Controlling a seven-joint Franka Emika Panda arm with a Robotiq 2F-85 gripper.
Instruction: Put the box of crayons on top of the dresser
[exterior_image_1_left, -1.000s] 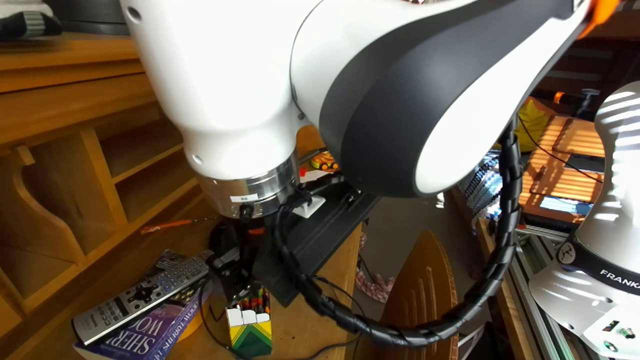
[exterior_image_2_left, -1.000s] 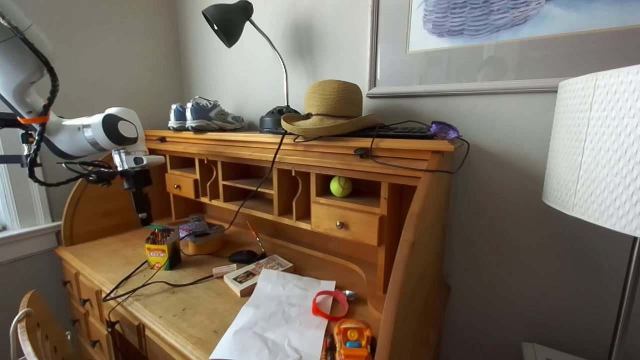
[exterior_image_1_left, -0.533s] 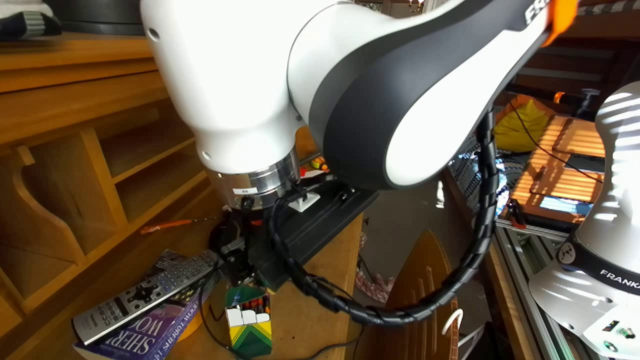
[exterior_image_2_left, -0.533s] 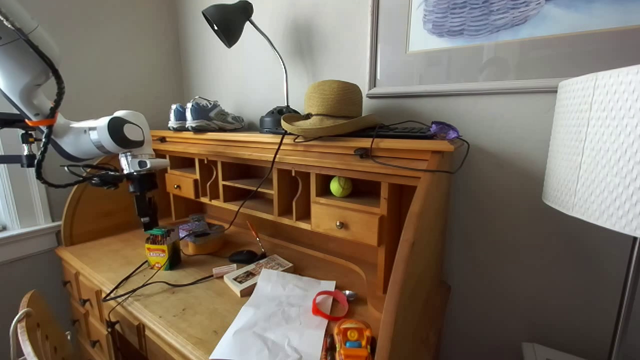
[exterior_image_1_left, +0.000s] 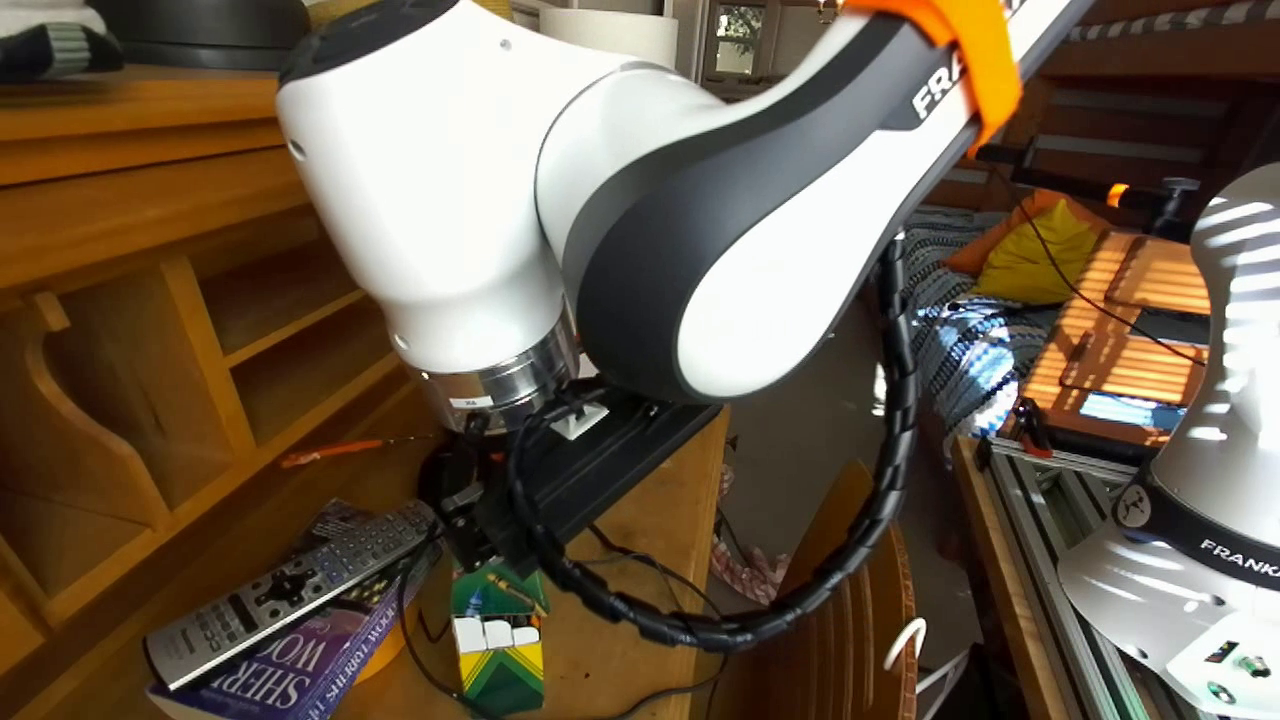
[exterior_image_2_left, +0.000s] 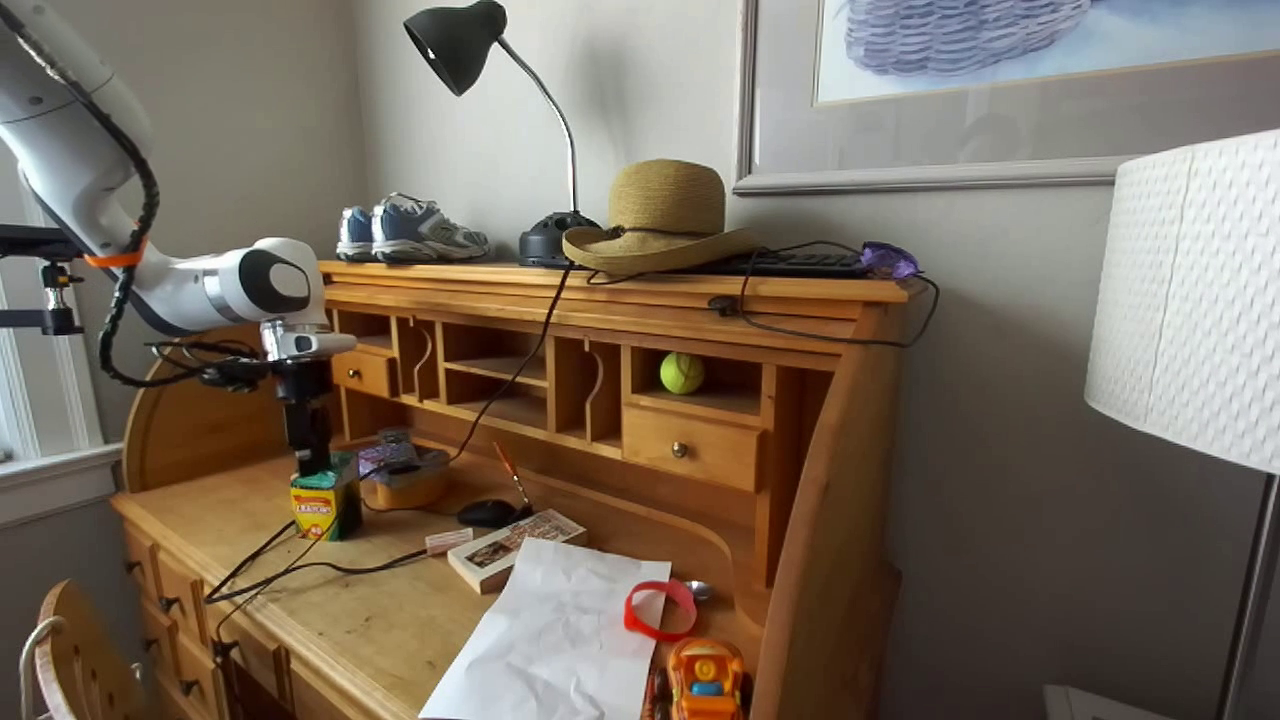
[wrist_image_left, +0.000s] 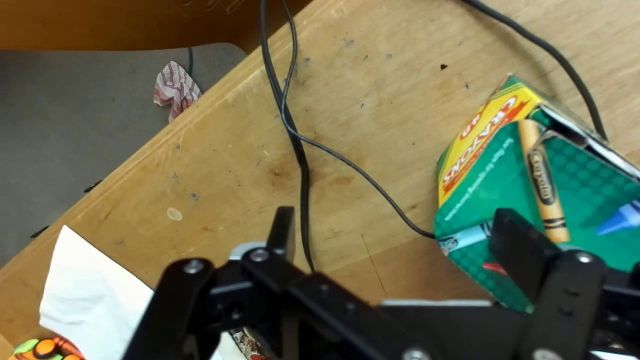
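Note:
The box of crayons (exterior_image_2_left: 315, 510) stands upright on the desk-like lower surface of the dresser (exterior_image_2_left: 840, 450). Its yellow-green front (exterior_image_1_left: 503, 680) faces an exterior view. Its green lid lies over the crayons. In the wrist view the box (wrist_image_left: 475, 200) is at the right. My gripper (wrist_image_left: 400, 237) is open and empty, pointing down. One finger overlaps the lid in the wrist view; the other is left of the box, over bare wood. In an exterior view the gripper (exterior_image_2_left: 315, 468) is right at the box top. The dresser's flat top (exterior_image_2_left: 480, 270) is well above.
Shoes (exterior_image_2_left: 415, 232), a black lamp (exterior_image_2_left: 548, 240), a straw hat (exterior_image_2_left: 665, 205) and a keyboard (exterior_image_2_left: 790, 263) stand on the dresser top. A remote (exterior_image_1_left: 285, 590) on a purple book (exterior_image_1_left: 300, 670) lies beside the box. Black cables (wrist_image_left: 302, 185) run around it.
My gripper has moved down and, in an exterior view, to the right onto the box top. The lid has tipped over the crayons, hiding their tips. The box base stays in place.

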